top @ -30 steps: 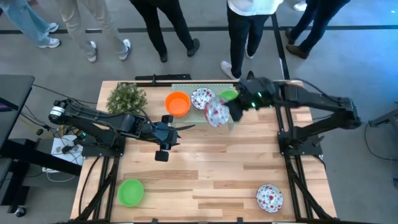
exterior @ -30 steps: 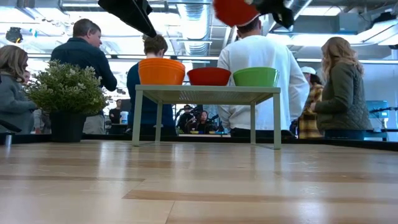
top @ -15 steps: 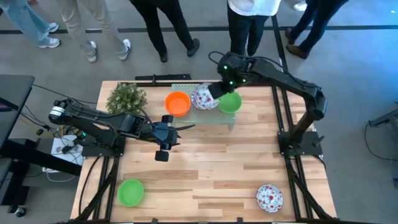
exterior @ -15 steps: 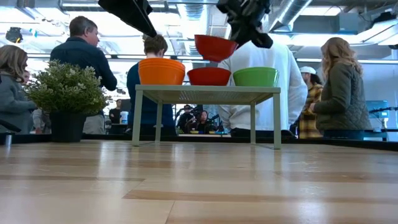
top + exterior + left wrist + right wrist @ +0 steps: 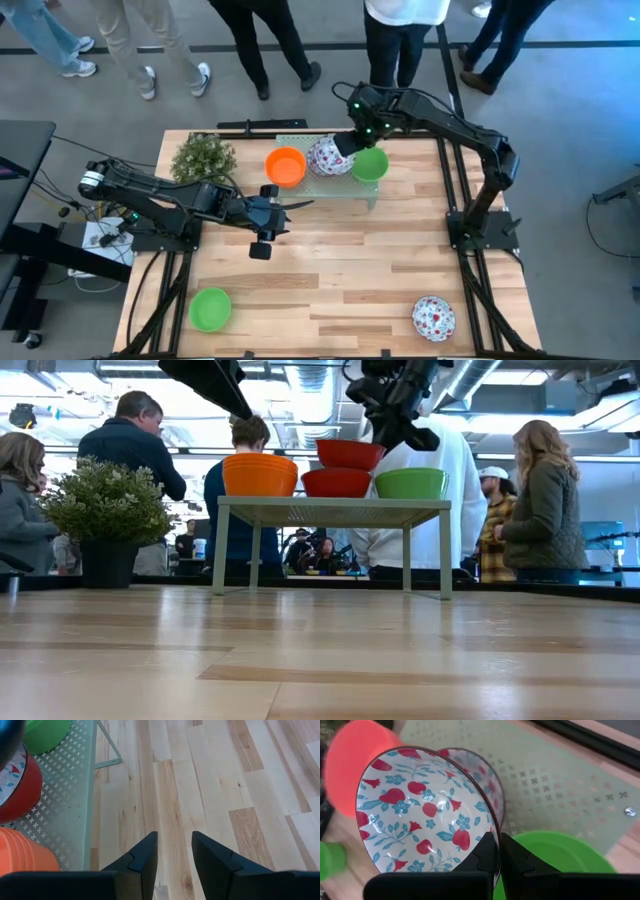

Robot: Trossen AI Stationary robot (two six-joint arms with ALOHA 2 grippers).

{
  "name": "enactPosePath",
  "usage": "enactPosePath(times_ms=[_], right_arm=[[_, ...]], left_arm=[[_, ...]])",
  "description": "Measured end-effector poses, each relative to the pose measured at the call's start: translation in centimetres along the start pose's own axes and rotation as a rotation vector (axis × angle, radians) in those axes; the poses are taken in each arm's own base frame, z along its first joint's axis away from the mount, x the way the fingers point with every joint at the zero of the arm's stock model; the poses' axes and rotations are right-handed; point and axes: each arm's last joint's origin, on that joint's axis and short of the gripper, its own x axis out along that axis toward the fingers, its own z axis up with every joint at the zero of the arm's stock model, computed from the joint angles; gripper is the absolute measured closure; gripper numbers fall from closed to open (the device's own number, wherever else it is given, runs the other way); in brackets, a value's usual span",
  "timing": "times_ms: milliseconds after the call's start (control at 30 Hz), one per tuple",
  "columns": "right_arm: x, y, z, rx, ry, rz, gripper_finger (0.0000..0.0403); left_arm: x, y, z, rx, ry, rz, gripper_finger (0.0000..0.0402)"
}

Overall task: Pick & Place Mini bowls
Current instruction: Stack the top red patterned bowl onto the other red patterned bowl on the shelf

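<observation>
My right gripper (image 5: 346, 150) is shut on a white, red-flowered mini bowl (image 5: 420, 815). It holds the bowl right over the flowered bowl (image 5: 336, 482) that sits mid-rack; whether the two touch I cannot tell. An orange bowl stack (image 5: 286, 166) and a green bowl (image 5: 371, 164) sit on the rack on either side. One green bowl (image 5: 210, 308) and one flowered bowl (image 5: 433, 317) rest on the table near its near edge. My left gripper (image 5: 175, 850) is open, in the air in front of the rack. My right gripper pinches the flowered bowl's rim (image 5: 491, 831) on the side toward the green bowl. One finger (image 5: 485, 851) is inside the bowl and the other (image 5: 514, 854) outside. It comes slanting down from above. The bowl (image 5: 350, 453) sits nearly level, mouth up, over the rack's flowered bowl.
The pale green mesh rack (image 5: 352, 188) stands at the table's far edge, with a potted plant (image 5: 203, 155) to its left. Bare wood lies between the rack and the two near bowls. Several people stand beyond the far edge.
My right gripper has carried the flowered bowl from in front of the rack toward the far edge and down. The bowl was tilted and high; it now hangs nearly level just above the rack's middle flowered bowl.
</observation>
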Motion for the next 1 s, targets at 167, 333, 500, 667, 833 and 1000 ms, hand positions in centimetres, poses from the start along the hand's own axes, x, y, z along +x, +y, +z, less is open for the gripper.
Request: enactPosePath(times_ms=[167, 333, 500, 667, 833, 1000], right_arm=[[0.8, -0.1, 0.0, -0.023, 0.026, -0.017, 0.04], [1.0, -0.2, 0.3, -0.036, 0.018, -0.013, 0.04], [1.0, -0.3, 0.4, -0.04, 0.011, -0.013, 0.04], [1.4, -0.1, 0.5, -0.046, 0.011, -0.01, 0.04], [2.8, 0.0, 0.9, -0.056, 0.026, 0.01, 0.04], [3.8, 0.0, 1.0, -0.074, 0.054, 0.024, 0.04]], left_arm=[[0.0, 0.0, 0.0, 0.0, 0.0, 0.0, 0.0279], [0.0, 0.0, 0.0, -0.001, -0.003, 0.0, 0.0279], [0.0, 0.0, 0.0, -0.001, -0.005, 0.001, 0.0279], [0.0, 0.0, 0.0, -0.001, -0.005, 0.001, 0.0279], [0.0, 0.0, 0.1, -0.002, -0.008, 0.001, 0.0279], [0.0, 0.0, 0.1, 0.0, -0.008, 0.001, 0.0279]])
